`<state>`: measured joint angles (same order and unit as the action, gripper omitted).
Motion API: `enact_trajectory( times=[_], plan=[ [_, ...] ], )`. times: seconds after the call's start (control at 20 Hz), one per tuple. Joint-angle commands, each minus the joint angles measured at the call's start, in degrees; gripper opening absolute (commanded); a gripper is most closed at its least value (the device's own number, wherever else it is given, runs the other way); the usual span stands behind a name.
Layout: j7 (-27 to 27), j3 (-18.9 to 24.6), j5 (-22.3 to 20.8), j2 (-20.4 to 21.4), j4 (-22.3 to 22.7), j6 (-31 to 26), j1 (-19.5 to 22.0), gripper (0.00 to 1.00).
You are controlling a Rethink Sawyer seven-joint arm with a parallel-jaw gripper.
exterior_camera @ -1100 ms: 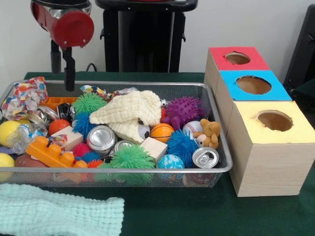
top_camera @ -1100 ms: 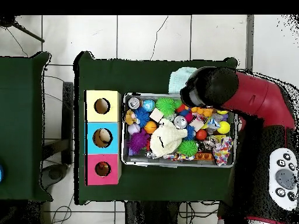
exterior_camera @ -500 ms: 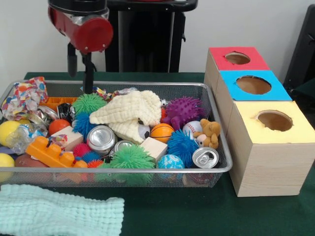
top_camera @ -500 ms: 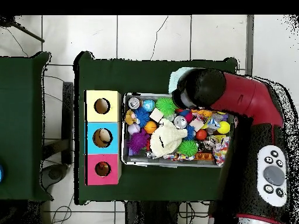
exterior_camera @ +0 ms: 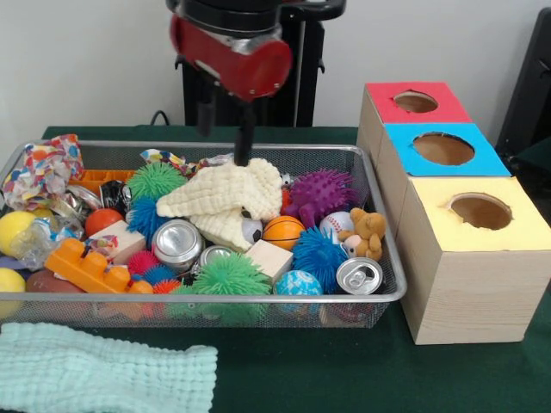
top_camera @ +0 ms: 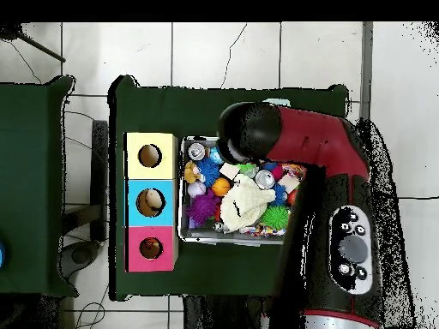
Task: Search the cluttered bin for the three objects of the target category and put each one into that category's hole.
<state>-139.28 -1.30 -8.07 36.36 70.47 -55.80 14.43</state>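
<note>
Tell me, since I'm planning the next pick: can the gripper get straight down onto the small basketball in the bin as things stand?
Probably yes. The small basketball lies uncovered on top of the clutter, just beside the cream cloth; the open gripper hangs above the bin's near side.

Lab / robot test cell, not a home. Evidence: red-and-black robot arm (top_camera: 330,214) on a black pedestal (exterior_camera: 250,77), work table draped in dark green cloth (top_camera: 214,107), a second green-draped table (top_camera: 30,188) at 9 o'clock in the overhead view. Floor is large pale tiles (top_camera: 206,51) with loose cables (top_camera: 81,116) running across; back wall is plain white (exterior_camera: 86,69). Wire mesh bin (exterior_camera: 379,224) and three colour-topped sorting boxes (exterior_camera: 448,198) look like a staged benchmark setup.
</note>
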Motion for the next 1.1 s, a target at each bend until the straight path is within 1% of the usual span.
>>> enact_trajectory(
  times=[0.05, 0.25, 0.45, 0.65, 0.85, 1.05, 1.1],
  plan=[
    [-7.96, 0.36, 1.90, -0.45, 9.77, -0.42, -3.68, 1.00],
    [-9.64, -0.30, 2.72, -1.88, 10.08, 1.97, -4.87, 1.00],
    [-9.62, -0.51, 3.18, -3.77, 9.74, 4.40, -4.83, 1.00],
    [-10.09, -0.92, 2.77, -6.15, 9.84, 8.89, -4.84, 1.00],
    [-10.07, -1.18, 2.83, -9.26, 7.52, 10.04, -4.53, 1.00],
    [-8.97, -1.35, 3.14, -11.47, 5.31, 11.04, -3.90, 1.00],
    [-8.43, -1.71, 2.67, -11.90, 4.02, 11.13, -4.00, 1.00]
  ],
)
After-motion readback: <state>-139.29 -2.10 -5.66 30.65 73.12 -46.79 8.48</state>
